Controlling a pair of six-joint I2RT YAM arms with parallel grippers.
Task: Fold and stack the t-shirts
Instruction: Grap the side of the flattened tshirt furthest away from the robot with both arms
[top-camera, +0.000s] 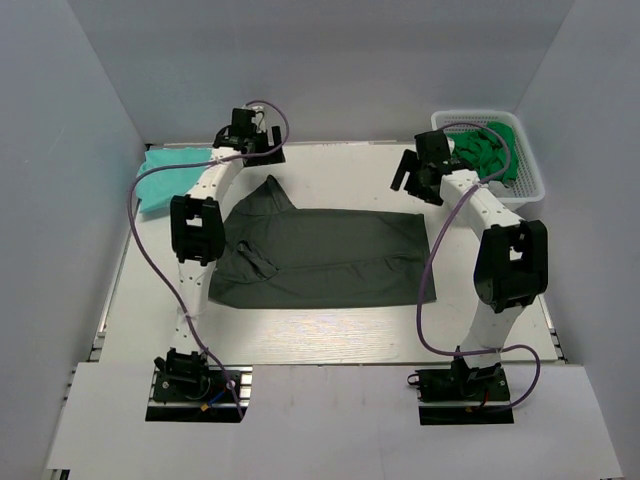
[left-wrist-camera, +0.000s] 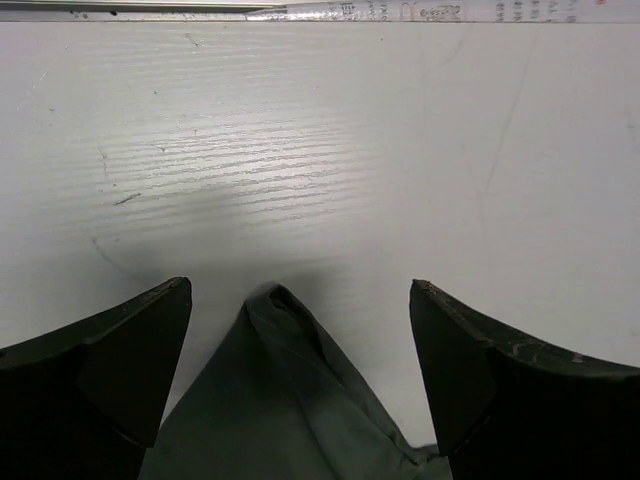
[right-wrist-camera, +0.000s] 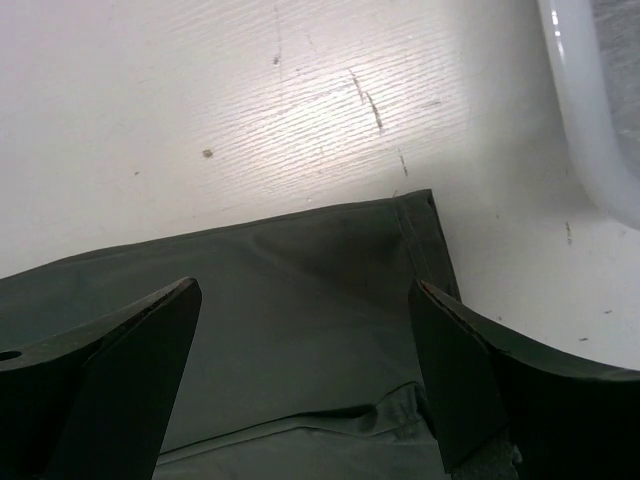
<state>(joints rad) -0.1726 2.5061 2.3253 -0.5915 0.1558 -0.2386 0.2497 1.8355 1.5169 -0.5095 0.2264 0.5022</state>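
- Likely the main risk: the left gripper (left-wrist-camera: 300, 282), jaws spread wide and holding nothing, could close on only the thin pointed peak of the dark grey-green t-shirt (top-camera: 330, 255), and the cloth would slip out or drag the shirt askew.
- Similar risk for the right gripper (right-wrist-camera: 305, 284), equally spread and empty: catching one layer at the hem would give a crooked fold.
- Top view: the shirt lay flat at the centre of the table (top-camera: 330, 340).
- Left wrist view: the cloth peak sat between the fingers, lower centre.
- Right wrist view: the shirt's corner lay just beyond the fingers, right of centre.
- A mint-teal t-shirt (top-camera: 165, 180) lay upper left; a bright green t-shirt (top-camera: 485, 150) sat in the basket (top-camera: 532, 185) upper right.
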